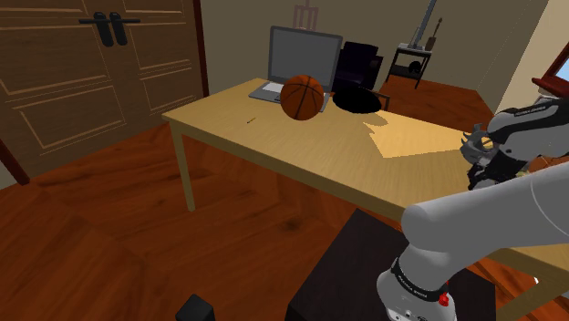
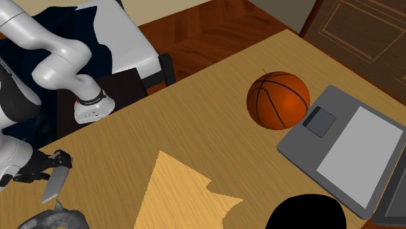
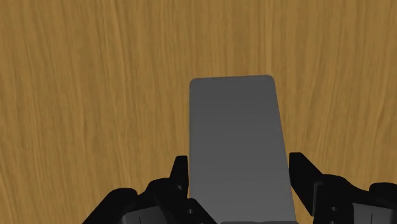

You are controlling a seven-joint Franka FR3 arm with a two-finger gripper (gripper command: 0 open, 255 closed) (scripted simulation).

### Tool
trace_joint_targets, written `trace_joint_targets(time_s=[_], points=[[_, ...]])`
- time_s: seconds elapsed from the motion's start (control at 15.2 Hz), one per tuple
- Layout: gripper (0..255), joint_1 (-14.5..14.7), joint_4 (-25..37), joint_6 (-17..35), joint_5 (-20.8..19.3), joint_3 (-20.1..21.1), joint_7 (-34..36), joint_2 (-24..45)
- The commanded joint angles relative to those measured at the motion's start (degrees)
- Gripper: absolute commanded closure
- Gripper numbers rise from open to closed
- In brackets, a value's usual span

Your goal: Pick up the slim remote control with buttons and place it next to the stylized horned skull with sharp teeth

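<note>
My gripper (image 3: 240, 184) is shut on a plain grey, flat, slim remote (image 3: 235, 143), with a black finger clasping each long side. No buttons show on the face turned to the wrist camera. In the second exterior view the gripper (image 2: 40, 168) is at the lower left, and the remote (image 2: 54, 183) slants down from it over the wooden table (image 2: 195, 130). Just beyond the remote's tip lies the grey horned skull (image 2: 55, 220), cut off by the picture's bottom edge. In the shoulder view the gripper (image 1: 483, 169) is at the right, partly behind the arm's grey link.
An orange basketball (image 2: 278, 99) rests beside a grey open laptop (image 2: 351, 149) at the table's other end. A black rounded shape (image 2: 306, 211) lies near them. A bright patch of light (image 2: 175, 195) falls on the tabletop between the skull and the ball. The stand (image 1: 365, 274) is beside the table's edge.
</note>
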Motion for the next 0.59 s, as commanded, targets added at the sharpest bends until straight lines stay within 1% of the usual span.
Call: trace_joint_targets(time_s=[0.0, 0.13, 0.2, 0.53], points=[[255, 0.6, -0.8, 2.0, 0.0, -1.3, -0.2, 1.1], [255, 1.3, -1.5, 3.9, 0.1, -2.6, -0.5, 2.3], [255, 2.0, -2.1, 5.8, 0.3, -3.9, -0.8, 3.6], [255, 2.0, -2.1, 5.8, 0.3, -3.8, -0.8, 3.6]])
